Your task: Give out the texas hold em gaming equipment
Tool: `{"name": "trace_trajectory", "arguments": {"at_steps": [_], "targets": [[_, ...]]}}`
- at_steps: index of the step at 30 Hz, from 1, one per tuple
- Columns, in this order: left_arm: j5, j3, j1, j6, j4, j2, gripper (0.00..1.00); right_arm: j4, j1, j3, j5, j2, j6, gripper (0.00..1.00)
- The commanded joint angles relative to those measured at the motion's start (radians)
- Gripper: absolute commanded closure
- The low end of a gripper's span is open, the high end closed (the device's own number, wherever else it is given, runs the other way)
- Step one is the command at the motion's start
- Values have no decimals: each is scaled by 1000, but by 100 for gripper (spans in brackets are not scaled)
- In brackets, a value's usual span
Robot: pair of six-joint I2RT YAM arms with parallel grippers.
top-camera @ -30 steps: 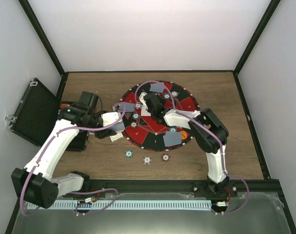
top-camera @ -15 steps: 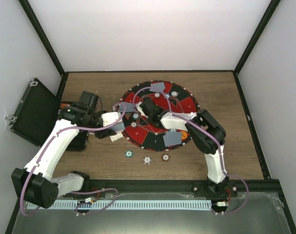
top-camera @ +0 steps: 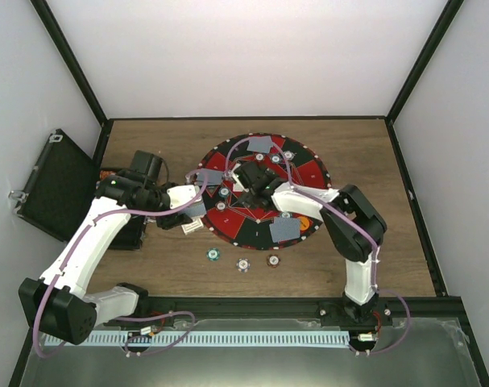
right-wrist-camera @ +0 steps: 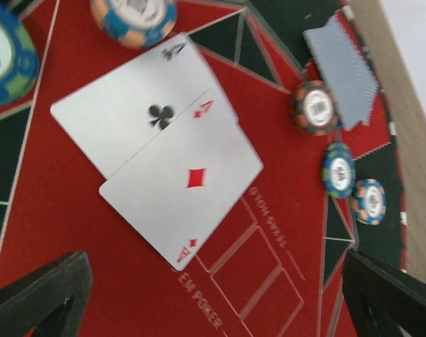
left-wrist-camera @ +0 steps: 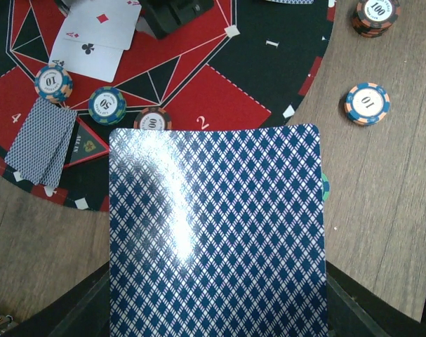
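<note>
My left gripper [left-wrist-camera: 216, 309] is shut on playing cards [left-wrist-camera: 216, 232] with a blue diamond-pattern back that fill the lower left wrist view; whether it is one card or a stack I cannot tell. It hovers at the mat's left edge [top-camera: 194, 211]. My right gripper [top-camera: 242, 179] stands open over the middle of the mat [top-camera: 304, 173], nothing between its fingers [right-wrist-camera: 37, 295]. Below it lie a face-up ace of clubs [right-wrist-camera: 139, 105] and an ace of diamonds [right-wrist-camera: 188, 186], overlapping. Poker chips [right-wrist-camera: 314, 107] and face-down cards [right-wrist-camera: 342, 70] sit on the mat's sectors.
Three chips [top-camera: 243, 264] lie on the wooden table in front of the mat. A black case [top-camera: 55, 185] stands open at the far left. More face-down cards [top-camera: 260, 145] rest at the mat's far side and near side [top-camera: 284, 230].
My right gripper went from shut to wide open over the mat's middle and shifted slightly. The left arm and its cards have not moved.
</note>
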State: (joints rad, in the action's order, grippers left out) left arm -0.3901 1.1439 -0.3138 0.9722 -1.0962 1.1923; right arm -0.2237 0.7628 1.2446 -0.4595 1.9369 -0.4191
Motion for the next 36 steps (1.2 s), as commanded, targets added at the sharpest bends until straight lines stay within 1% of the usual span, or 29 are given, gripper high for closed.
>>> {"name": "trace_trajectory", "arguments": {"at_steps": [1, 4, 7, 9, 10, 11, 14, 16, 18, 22, 25, 29, 32, 36], "targets": [[-29, 31, 1, 1, -12, -16, 95, 10, -4, 56, -1, -170, 154, 0], [-32, 33, 1, 2, -14, -17, 95, 45, -31, 79, 35, -284, 346, 0], [-35, 40, 1, 2, -19, -20, 95, 27, -98, 104, 181, -380, 583, 0], [-38, 41, 1, 1, -21, -23, 95, -4, -153, 115, 342, -419, 712, 0], [-38, 41, 1, 2, -22, -26, 95, -22, -179, 122, 456, -427, 765, 0], [-39, 40, 1, 1, -21, -27, 95, -43, -202, 133, 574, -427, 798, 0], [-39, 40, 1, 1, -19, -27, 95, -108, -209, 162, 834, -399, 862, 0], [-39, 39, 1, 1, -17, -25, 95, -118, -204, 151, 957, -382, 916, 0], [-39, 41, 1, 1, -14, -22, 95, -106, -187, 123, 1040, -377, 957, 0], [-40, 42, 2, -1, -8, -20, 95, -82, -126, 79, 1122, -375, 997, 1], [-41, 43, 2, -3, -5, -18, 95, -68, -92, 56, 1173, -360, 1036, 5], [-44, 44, 1, -5, -1, -11, 95, 21, -56, 3, 1243, -343, 1106, 9], [-44, 44, 2, -5, -1, -10, 95, 61, -39, -8, 1273, -316, 1146, 11], [-40, 45, 1, -3, -1, -9, 95, 66, -17, 11, 1288, -268, 1159, 14]]}}
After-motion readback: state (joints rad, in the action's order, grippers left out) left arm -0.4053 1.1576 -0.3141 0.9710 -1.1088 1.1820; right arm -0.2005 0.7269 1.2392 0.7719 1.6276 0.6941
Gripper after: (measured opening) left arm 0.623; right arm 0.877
